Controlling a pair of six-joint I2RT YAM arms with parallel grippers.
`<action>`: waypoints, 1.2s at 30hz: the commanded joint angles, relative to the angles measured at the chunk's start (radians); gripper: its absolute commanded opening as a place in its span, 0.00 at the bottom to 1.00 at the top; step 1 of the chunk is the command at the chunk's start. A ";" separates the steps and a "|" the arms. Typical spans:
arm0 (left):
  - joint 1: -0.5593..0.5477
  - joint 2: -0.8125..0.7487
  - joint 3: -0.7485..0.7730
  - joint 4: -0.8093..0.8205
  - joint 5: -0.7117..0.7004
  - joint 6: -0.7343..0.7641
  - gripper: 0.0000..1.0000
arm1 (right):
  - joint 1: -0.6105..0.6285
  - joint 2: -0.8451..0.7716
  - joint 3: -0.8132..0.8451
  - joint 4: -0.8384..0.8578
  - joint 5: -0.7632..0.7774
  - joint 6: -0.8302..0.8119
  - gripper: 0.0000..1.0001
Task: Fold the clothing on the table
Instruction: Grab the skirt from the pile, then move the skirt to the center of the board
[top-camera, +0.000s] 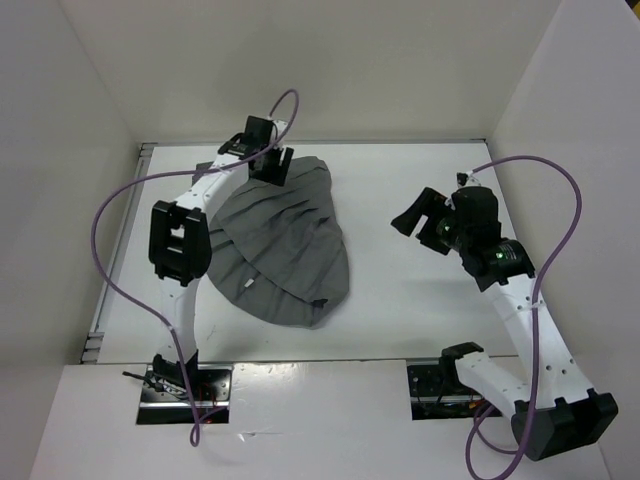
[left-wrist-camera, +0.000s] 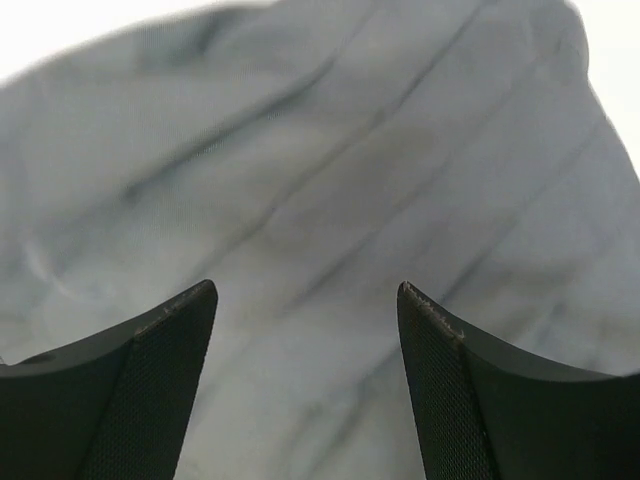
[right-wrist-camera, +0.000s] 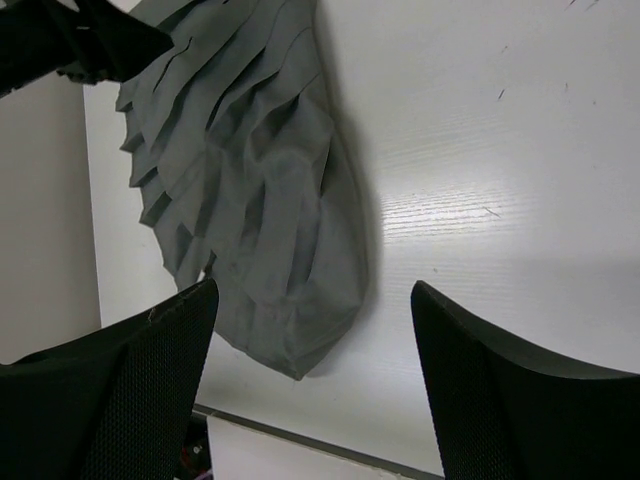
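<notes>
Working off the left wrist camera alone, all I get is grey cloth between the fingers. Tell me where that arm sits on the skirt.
Observer: The left gripper hangs over the far end of the pleated skirt, close to the back wall.
Operator: Give me the right arm's position.
Observer: The right gripper is off the cloth, above bare table to the skirt's right, its fingers open.
Operator: Now report how the skirt lies.
Observer: It lies on the left half of the table. A fabric edge crosses it diagonally, so it looks partly doubled over.
</notes>
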 joint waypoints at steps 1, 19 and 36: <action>-0.035 0.091 0.116 -0.007 -0.138 0.161 0.80 | -0.017 -0.020 0.017 0.000 -0.019 0.013 0.82; 0.017 0.226 0.230 -0.034 -0.051 0.017 0.00 | -0.026 -0.067 -0.028 0.050 -0.074 0.032 0.82; -0.135 -0.713 -0.246 0.033 0.801 -0.148 0.00 | -0.070 0.112 -0.060 0.240 -0.166 -0.051 0.82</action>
